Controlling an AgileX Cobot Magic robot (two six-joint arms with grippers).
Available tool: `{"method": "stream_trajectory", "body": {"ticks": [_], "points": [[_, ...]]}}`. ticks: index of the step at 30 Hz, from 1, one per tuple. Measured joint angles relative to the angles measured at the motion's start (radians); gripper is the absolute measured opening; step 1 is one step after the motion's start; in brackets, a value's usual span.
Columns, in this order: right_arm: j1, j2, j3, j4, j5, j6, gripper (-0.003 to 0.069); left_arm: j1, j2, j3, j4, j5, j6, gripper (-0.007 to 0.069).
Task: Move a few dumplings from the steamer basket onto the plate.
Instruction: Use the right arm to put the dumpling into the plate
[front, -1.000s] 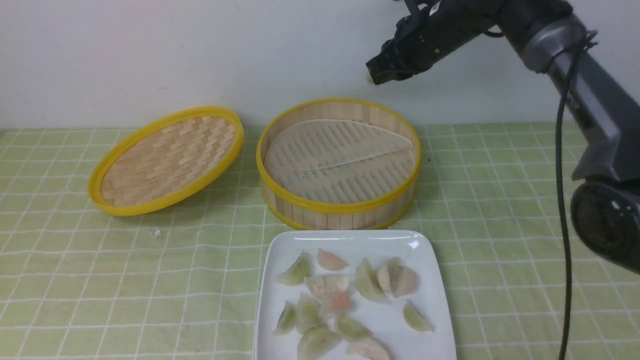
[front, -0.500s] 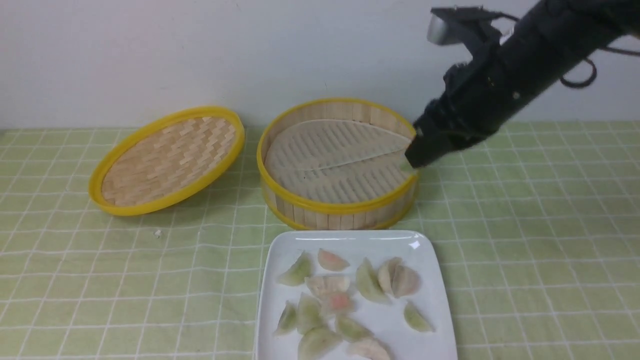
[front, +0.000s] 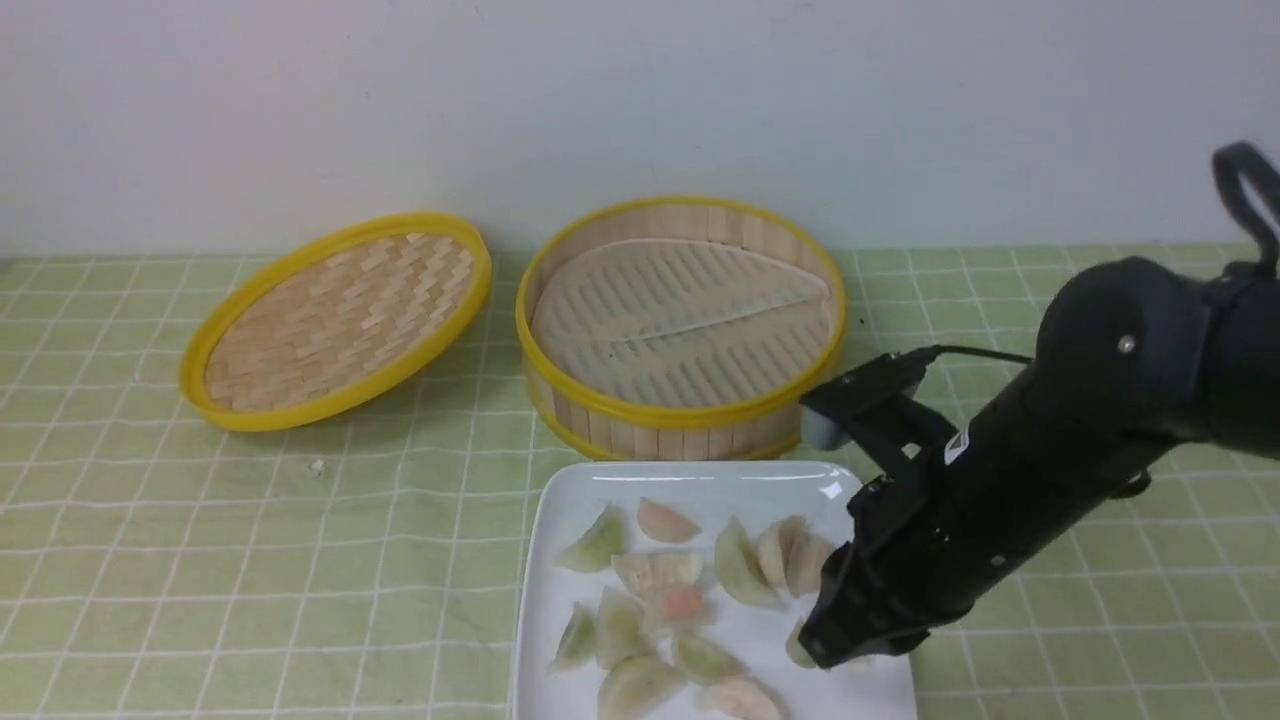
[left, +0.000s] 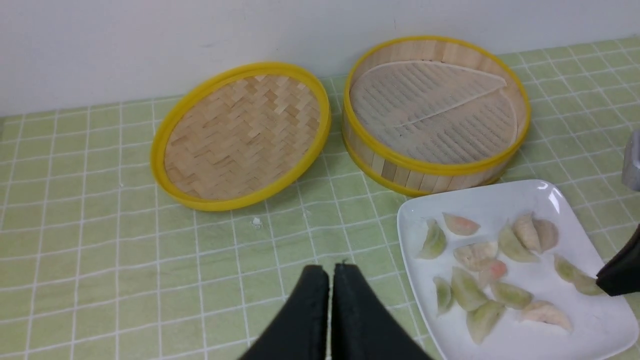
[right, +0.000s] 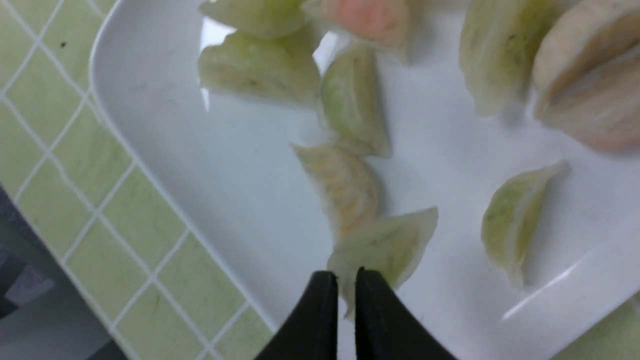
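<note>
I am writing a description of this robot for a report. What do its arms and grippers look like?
The right arm is matte black, with a rounded joint housing, a small white label and a thin black cable. The right gripper and left gripper each have two black tapered fingers.

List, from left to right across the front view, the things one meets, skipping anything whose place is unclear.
Woven lid → steamer basket → right arm. The plate is left out: it lies in front of the basket and shares its span.
</note>
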Motion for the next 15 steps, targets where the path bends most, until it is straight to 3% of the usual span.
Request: {"method": "stream_trajectory", "body": {"ticks": [4, 9, 12, 15], "points": [[0.000, 0.002, 0.000, 0.000, -0.076, 0.000, 0.0127, 0.000, 0.000, 0.000, 0.000, 0.000, 0.000, -0.0006], [0.000, 0.002, -0.002, 0.000, -0.118, 0.000, 0.0283, 0.000, 0.000, 0.000, -0.002, 0.000, 0.000, -0.0006], [-0.002, -0.012, -0.026, -0.004, -0.078, 0.006, 0.0307, 0.000, 0.000, 0.000, -0.003, 0.000, 0.000, -0.0006], [-0.013, -0.063, -0.075, -0.013, -0.017, 0.041, 0.0263, 0.000, 0.000, 0.000, -0.004, 0.000, 0.000, -0.0006]]}}
